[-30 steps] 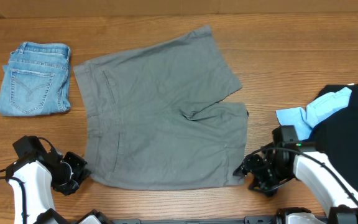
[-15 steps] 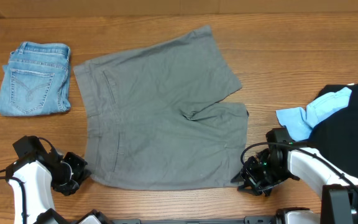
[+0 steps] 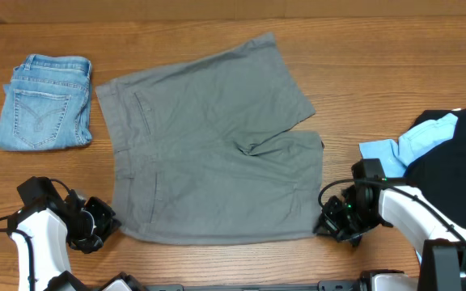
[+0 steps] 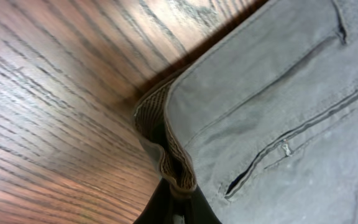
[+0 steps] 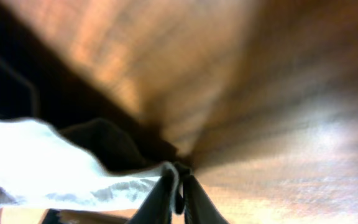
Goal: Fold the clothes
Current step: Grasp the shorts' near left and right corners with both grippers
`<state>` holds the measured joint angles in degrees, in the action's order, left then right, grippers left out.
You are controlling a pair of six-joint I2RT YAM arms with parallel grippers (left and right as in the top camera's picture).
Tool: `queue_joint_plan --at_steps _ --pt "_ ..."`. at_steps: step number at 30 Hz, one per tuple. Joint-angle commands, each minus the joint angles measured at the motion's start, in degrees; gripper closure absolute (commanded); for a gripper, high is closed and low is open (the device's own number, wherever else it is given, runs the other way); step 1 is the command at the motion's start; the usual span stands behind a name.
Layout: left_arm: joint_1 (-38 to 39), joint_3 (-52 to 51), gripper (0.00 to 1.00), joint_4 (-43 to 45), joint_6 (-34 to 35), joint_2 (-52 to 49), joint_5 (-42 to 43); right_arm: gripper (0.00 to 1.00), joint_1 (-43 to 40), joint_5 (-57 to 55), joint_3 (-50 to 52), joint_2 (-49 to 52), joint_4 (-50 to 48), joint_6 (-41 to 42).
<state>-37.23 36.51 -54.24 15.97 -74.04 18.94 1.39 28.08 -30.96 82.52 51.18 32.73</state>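
Grey shorts (image 3: 209,145) lie spread flat on the wooden table, waistband to the left and legs to the right. My left gripper (image 3: 110,224) is shut on the waistband's near corner; the left wrist view shows the ribbed inner band (image 4: 166,152) pinched between the dark fingers. At the near right, my right gripper (image 3: 324,225) is shut on the hem corner of the near leg. In the right wrist view a thin fold of pale cloth (image 5: 104,186) is clamped between the fingers.
Folded light-blue denim (image 3: 44,101) lies at the far left. A black garment (image 3: 451,162) with a sky-blue one (image 3: 407,145) on it sits at the right edge, close behind my right arm.
My right gripper moved in to the near leg's hem corner and shut on it. The left gripper has stayed shut on the waistband corner.
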Motion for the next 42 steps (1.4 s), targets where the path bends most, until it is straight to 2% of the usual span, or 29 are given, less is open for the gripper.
queue_joint_plan --at_steps 1,11,15,22,24,26,27,29,30,31,33,35,36,38,42 --pt "-0.2 2.0 0.96 -0.6 -3.4 1.4 3.2 0.96 -0.5 -4.9 -2.9 -0.3 0.7 -2.8" --pt "-0.2 3.5 0.96 -2.7 -5.7 5.5 3.1 0.96 -0.5 -5.1 -3.8 -4.9 1.7 -3.1" --pt "-0.2 3.5 0.96 -3.0 -6.2 5.7 3.1 0.89 -0.4 -5.1 -3.0 -4.8 2.1 -2.9" --pt "-0.2 3.5 0.96 -3.0 -6.4 5.7 3.1 0.85 -0.3 -2.1 1.1 -4.7 -0.3 -2.7" --pt "-0.2 3.5 0.96 -3.0 -6.6 5.7 3.1 0.77 -0.3 -1.4 1.8 -4.7 -0.3 -2.8" --pt "-0.2 3.5 0.96 -2.9 -6.6 5.7 3.1 0.58 -0.3 -1.0 2.0 -4.7 0.1 -2.8" --pt "-0.2 3.5 0.96 -2.9 -6.6 5.7 3.1 0.52 -0.3 -0.8 2.1 -4.7 0.3 -2.8" --pt "-0.2 3.5 0.96 -2.9 -6.6 5.7 3.1 0.45 -0.2 0.1 2.2 -4.7 0.5 -2.8" --pt "-0.2 3.5 0.96 -2.9 -6.6 5.7 3.1 0.44 -0.2 0.8 2.3 -4.7 0.5 -2.7" --pt "-0.2 3.5 0.96 -2.9 -6.6 5.7 3.1 0.46 0.0 1.5 2.3 -4.7 0.4 -2.7" --pt "-0.2 3.5 0.96 -2.9 -6.6 5.7 3.1 0.57 0.4 1.6 2.4 -4.7 -0.1 -2.5" --pt "-0.2 3.5 0.96 -2.9 -6.6 5.7 3.1 0.73 0.5 1.4 2.6 -4.7 -0.9 -1.4" --pt "-0.2 3.5 0.96 -2.9 -6.6 5.7 3.1 0.84 0.5 1.0 2.6 -4.7 -1.4 -0.8" --pt "-0.2 3.5 0.96 -2.9 -6.6 5.7 3.1 0.95 0.5 0.9 2.6 -4.7 -1.9 -0.8" --pt "-0.2 3.5 0.96 -3.0 -6.8 5.7 3.2 0.96 0.4 -0.2 2.3 -4.7 -1.7 -0.8"
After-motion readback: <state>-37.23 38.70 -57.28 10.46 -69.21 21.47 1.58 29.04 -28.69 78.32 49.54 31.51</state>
